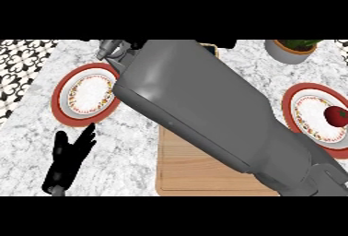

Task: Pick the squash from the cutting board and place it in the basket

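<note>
My right forearm (pixel 211 115) stretches from the lower right up toward the top centre and fills the middle of the head view. It hides the right hand and most of the wooden cutting board (pixel 197 170), of which the near part shows beneath the arm. Neither the squash nor the basket can be seen; only a small brown corner (pixel 211 48) peeks out by the arm's far end. My left hand (pixel 68 156) rests open at the lower left, fingers pointing up, on the marble counter.
A red-rimmed plate (pixel 85 94) with a patterned white centre lies at the left. Another such plate (pixel 319 117) at the right holds a tomato (pixel 336 115). A potted plant (pixel 293 48) stands at the top right. Patterned tiles (pixel 17 69) edge the counter's left.
</note>
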Available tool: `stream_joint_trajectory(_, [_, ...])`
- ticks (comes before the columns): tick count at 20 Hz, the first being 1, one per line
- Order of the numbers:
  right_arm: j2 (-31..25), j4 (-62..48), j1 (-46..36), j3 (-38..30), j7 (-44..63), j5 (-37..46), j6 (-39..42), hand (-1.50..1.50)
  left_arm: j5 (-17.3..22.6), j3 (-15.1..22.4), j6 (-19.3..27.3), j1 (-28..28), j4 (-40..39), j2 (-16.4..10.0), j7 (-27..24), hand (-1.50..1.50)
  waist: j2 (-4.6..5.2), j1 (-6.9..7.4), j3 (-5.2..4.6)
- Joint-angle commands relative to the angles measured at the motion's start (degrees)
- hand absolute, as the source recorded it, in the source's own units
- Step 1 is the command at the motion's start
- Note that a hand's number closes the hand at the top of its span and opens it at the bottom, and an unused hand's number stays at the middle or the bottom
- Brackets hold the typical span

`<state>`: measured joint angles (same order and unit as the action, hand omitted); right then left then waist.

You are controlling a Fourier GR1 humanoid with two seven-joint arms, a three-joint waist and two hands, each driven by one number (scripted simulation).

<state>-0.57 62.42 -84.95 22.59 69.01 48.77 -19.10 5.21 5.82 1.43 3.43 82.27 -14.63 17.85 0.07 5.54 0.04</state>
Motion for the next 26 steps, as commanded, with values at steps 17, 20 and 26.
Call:
stream_joint_trajectory(17, [0.55, -24.34, -1.18, -6.51, -6.39, -14.24, -23.43, 1.50, -0.07, -0.73, -0.40, 0.58, -1.90, 1.27, -1.39, 0.00, 1.22, -0.94, -0.23])
stream_joint_trajectory(20, [0.55, -24.03, 2.30, -3.41, -9.20, -16.81, -27.49, 1.50, 0.70, -1.38, -1.16, 2.20, -1.75, 1.19, -2.49, 0.00, 0.76, -1.56, -0.19])
stream_joint_trajectory(26, [0.55, -26.87, 3.32, -0.62, -13.19, -21.74, -31.92, 1.50, -0.61, -1.18, 0.81, 1.49, -0.77, 2.39, -0.90, 0.00, 0.71, -1.77, -0.15])
